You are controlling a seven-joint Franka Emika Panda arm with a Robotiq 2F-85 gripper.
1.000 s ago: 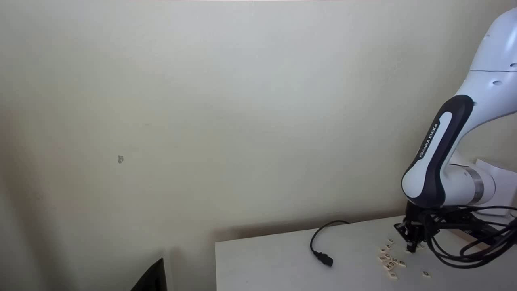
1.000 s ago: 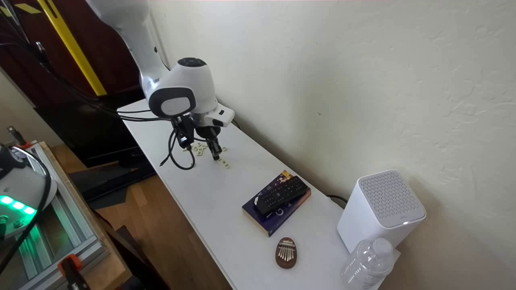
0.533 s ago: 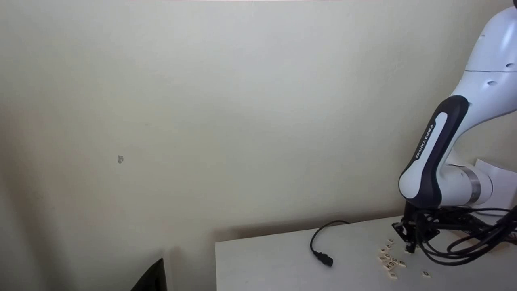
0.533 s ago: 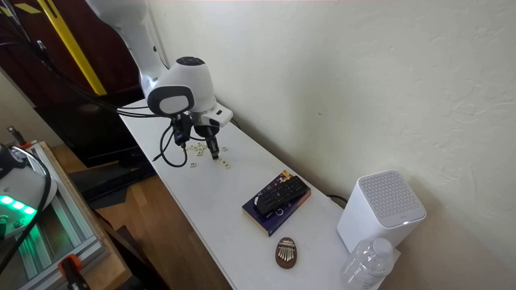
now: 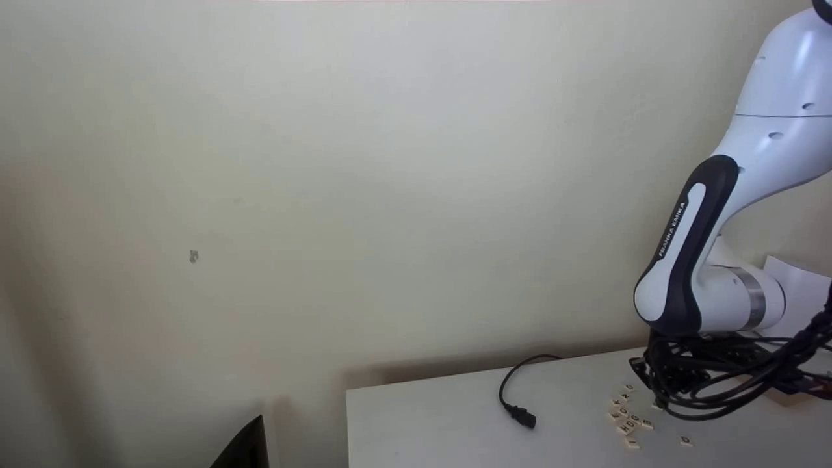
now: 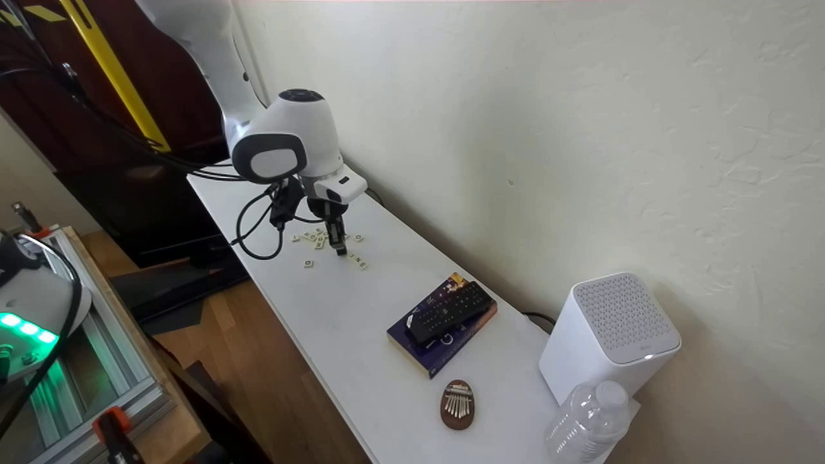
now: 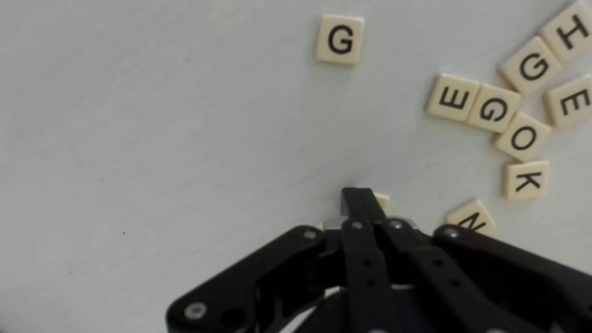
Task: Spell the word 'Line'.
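Small pale tan letter tiles lie on the white table. In an exterior view a short slanted row of tiles, with N and E readable (image 6: 358,261), sits just beside my gripper (image 6: 341,252). In the wrist view my gripper (image 7: 358,192) has its fingers together, low at the table. A tile (image 7: 383,200) shows just right of the fingertip, its letter hidden; I cannot tell if they touch. A lone G tile (image 7: 340,40) lies apart. E (image 7: 452,98), G (image 7: 494,109), O (image 7: 523,137), K (image 7: 527,180) and N (image 7: 472,217) tiles lie to the right. Cables mostly hide my gripper in an exterior view.
A dark blue book (image 6: 416,351) carries a black remote (image 6: 451,312). A small brown thumb piano (image 6: 457,405), a white box-like device (image 6: 606,328) and a clear bottle (image 6: 588,422) stand further along. A black cable (image 5: 522,416) lies by the wall. Loose cables (image 5: 715,390) hang at the gripper.
The arm has shifted slightly left in both exterior views. The hanging cables have swung, uncovering a lone tile in one view and covering the gripper in another. The tiles look unmoved.
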